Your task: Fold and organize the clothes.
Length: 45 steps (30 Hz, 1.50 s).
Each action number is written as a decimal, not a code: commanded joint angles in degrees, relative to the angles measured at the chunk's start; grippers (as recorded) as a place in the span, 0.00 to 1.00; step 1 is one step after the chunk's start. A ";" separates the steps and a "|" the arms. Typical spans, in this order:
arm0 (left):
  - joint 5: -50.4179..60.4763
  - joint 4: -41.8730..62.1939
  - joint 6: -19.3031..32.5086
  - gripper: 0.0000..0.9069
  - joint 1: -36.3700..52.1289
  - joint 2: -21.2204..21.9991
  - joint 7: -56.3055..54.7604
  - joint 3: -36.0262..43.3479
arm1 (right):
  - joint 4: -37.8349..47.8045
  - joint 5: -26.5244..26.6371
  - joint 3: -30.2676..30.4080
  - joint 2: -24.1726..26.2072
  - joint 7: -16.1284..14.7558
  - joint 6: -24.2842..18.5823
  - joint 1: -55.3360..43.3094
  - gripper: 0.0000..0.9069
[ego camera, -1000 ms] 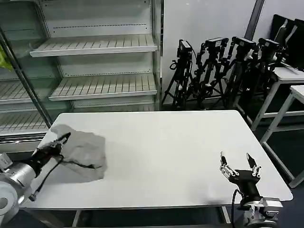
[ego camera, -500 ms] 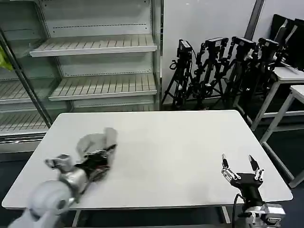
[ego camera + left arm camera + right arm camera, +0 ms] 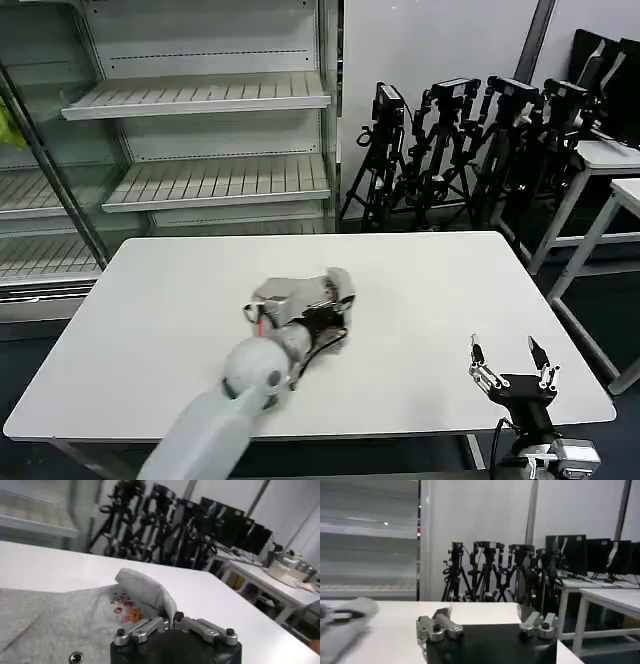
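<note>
Now the left pincer grips the bunched grey shirt mid-table; the right pincer hovers open.

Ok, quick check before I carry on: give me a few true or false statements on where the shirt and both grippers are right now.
1. The left gripper is shut on the grey shirt. True.
2. The shirt lies flat and neatly folded. False: it is bunched, with a fold raised at the gripper.
3. The right gripper is open near the table's right front corner, holding nothing. True.
4. The shirt sits on a shelf. False: it is on the white table.
5. The chest print shows in the left wrist view. True.
</note>
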<state>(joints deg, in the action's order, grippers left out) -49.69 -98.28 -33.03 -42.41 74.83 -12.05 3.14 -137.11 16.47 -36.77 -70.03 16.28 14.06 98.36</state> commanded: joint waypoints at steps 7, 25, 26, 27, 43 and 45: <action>1.58 4.74 3.81 1.00 8.40 12.09 2.43 5.00 | 0.56 -0.10 0.05 0.15 0.18 0.13 -0.28 1.00; 39.43 -27.21 21.83 1.00 -30.95 -1.96 4.76 -21.07 | -2.38 -3.18 0.10 -0.87 -0.58 -3.23 1.88 1.00; 43.78 -29.25 24.16 1.00 -37.79 -1.13 4.89 -23.24 | -2.21 -3.36 0.15 -0.92 -0.66 -3.91 1.94 1.00; 47.17 -30.19 25.99 1.00 -41.69 -0.17 4.86 -24.38 | -2.21 -3.36 0.15 -0.92 -0.66 -3.91 1.94 1.00; 50.91 -30.48 23.71 1.00 -48.07 5.61 6.98 -31.00 | 8.00 -4.00 3.02 0.18 -0.85 -5.41 -5.07 1.00; 51.05 -30.52 23.82 1.00 -48.54 6.43 7.00 -30.85 | 8.70 -3.89 3.27 0.22 -0.86 -5.31 -5.27 1.00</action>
<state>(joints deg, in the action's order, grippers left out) -5.18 -125.31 -10.85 -82.27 79.57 -5.63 -22.50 -133.67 12.74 -34.37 -70.03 15.45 9.48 96.31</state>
